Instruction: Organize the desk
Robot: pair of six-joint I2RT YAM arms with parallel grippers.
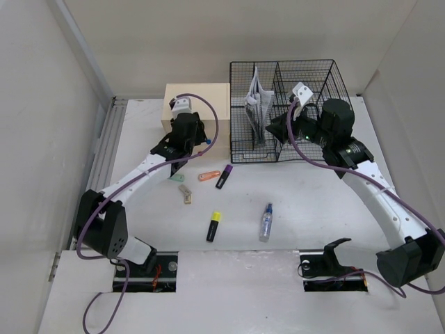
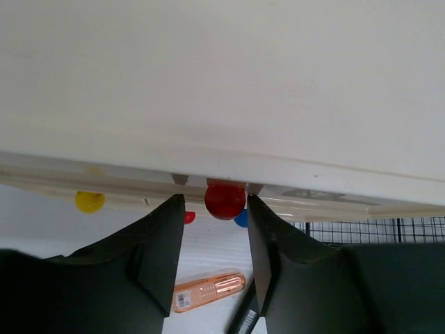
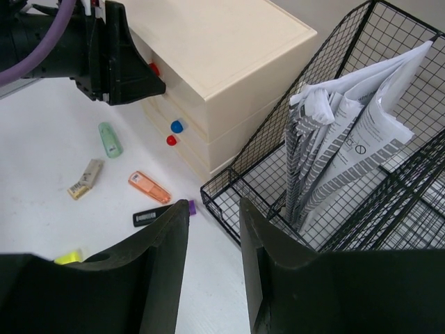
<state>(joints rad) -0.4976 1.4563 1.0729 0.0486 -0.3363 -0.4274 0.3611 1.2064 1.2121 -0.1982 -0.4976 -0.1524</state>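
The white desk (image 1: 306,188) carries loose small items. At the front of the beige drawer box (image 1: 197,108), my left gripper (image 1: 198,139) stands open with its jaws straddling a red drawer knob (image 2: 224,202). The right finger is close against the knob and a gap shows on the left side. In the left wrist view the left gripper (image 2: 215,197) is right under the drawer's edge. My right gripper (image 1: 274,131) hangs open and empty over the black wire basket (image 1: 288,111); the right wrist view shows the basket, with the desk items off to the left.
Lying on the desk are an orange item (image 1: 208,175), a black and purple marker (image 1: 224,177), a green item (image 1: 177,178), a beige item (image 1: 185,193), a yellow and black highlighter (image 1: 213,226) and a small spray bottle (image 1: 265,223). Folded papers (image 3: 348,132) stand in the basket.
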